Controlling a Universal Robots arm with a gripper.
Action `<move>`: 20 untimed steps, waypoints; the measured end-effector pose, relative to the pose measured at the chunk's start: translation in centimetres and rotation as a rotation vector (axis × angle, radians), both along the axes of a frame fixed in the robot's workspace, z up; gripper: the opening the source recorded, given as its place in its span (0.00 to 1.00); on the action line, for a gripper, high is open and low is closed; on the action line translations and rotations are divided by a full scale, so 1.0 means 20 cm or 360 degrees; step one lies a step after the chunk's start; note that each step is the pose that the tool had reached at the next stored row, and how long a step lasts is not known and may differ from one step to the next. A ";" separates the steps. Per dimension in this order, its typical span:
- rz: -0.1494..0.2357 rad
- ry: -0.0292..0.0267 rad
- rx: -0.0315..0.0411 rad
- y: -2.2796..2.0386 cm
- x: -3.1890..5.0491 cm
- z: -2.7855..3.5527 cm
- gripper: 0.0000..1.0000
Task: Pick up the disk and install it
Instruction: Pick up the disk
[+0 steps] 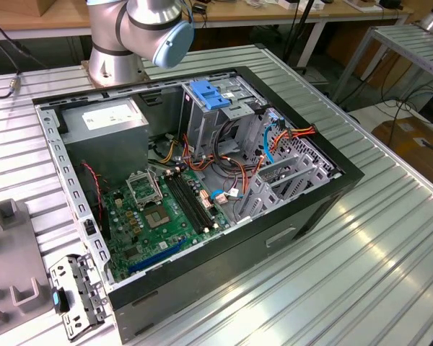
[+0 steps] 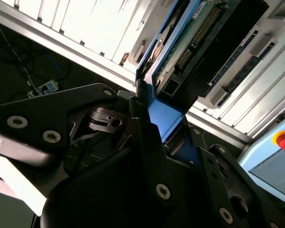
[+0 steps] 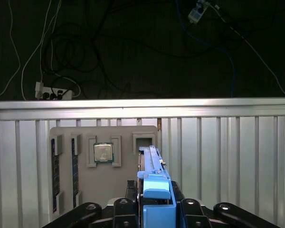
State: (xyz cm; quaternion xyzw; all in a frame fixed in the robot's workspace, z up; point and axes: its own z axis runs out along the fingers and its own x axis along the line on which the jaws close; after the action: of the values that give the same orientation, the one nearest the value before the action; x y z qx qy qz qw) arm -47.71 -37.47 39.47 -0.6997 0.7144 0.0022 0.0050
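The disk (image 3: 152, 166) is a dark drive in a bright blue carrier frame, seen edge-on in the first wrist view. My gripper (image 3: 154, 206) is shut on it, with black fingers (image 3: 190, 209) on either side of the blue carrier. The held disk hangs above a grey parts tray (image 3: 71, 190) on the ribbed metal table. In the second wrist view the disk (image 2: 180, 45) shows its green circuit board, and the gripper (image 2: 156, 126) clamps the blue end of the carrier.
An open computer case (image 1: 325, 198) lies on the table with its motherboard (image 1: 166, 209), a drive cage topped by a light-blue latch plate (image 1: 211, 96), and cables. The arm's base (image 1: 119, 43) stands behind it. The grey tray (image 1: 7, 252) and a metal bracket (image 1: 76, 292) lie at the exterior view's left.
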 end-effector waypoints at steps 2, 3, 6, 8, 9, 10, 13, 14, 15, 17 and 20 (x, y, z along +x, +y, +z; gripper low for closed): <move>0.0000 0.00000 0.0000 0.000 0.000 0.006 0.37; 0.0000 0.00000 0.0000 0.000 0.000 0.008 0.37; 0.0000 -0.00001 0.0000 0.000 0.000 0.014 0.37; 0.0000 0.00000 0.0000 0.000 0.000 0.018 0.37; 0.0000 0.00001 0.0000 0.000 0.000 0.020 0.37; 0.0000 0.00001 0.0000 0.000 0.000 0.022 0.37; 0.0000 0.00000 0.0000 0.000 0.000 0.028 0.37; 0.0000 0.00000 0.0000 0.000 0.000 0.031 0.37; 0.0000 -0.00001 0.0000 0.000 0.000 0.033 0.37; 0.0000 0.00000 0.0000 0.000 0.000 0.036 0.37; 0.0000 -0.00001 0.0000 0.000 0.000 0.041 0.37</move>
State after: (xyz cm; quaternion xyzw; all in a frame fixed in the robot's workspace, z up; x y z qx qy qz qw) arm -47.71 -37.47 40.29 -0.6997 0.7144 0.0021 0.0050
